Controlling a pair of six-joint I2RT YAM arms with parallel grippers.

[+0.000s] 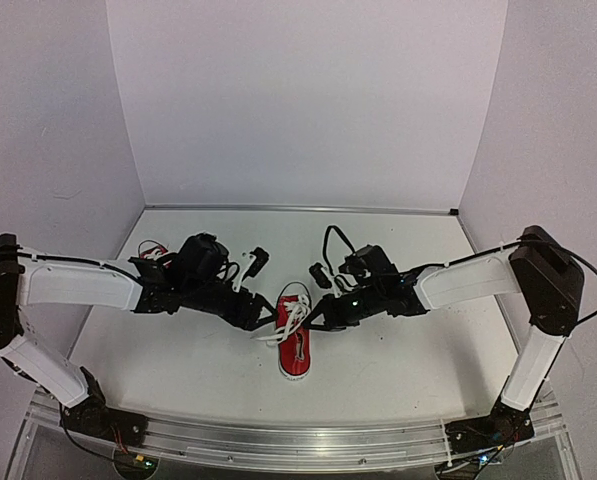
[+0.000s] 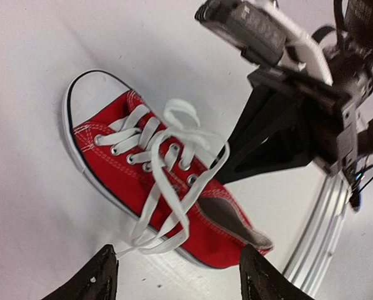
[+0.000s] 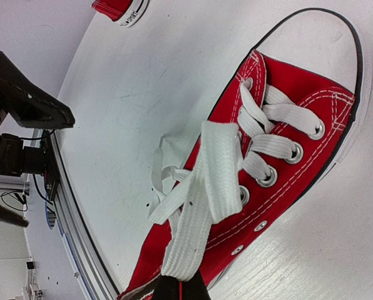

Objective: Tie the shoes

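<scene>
White table (image 1: 398,380), second shoe (image 3: 115,6) mostly cropped

ACCESS: I find the shoe (image 1: 296,335) boxed in, left gripper (image 2: 177,275) open at one flank, right gripper (image 1: 323,318) at the other, pinched on the laces (image 3: 202,187) | OBSTACLE: lace loops spill toward the left gripper | FREE: bare table (image 1: 398,380) toward far wall and near rail.

One shoe (image 1: 296,345) lies on the table (image 1: 408,375) between the left pincer (image 2: 177,262) and the right pincer (image 3: 180,289).
</scene>
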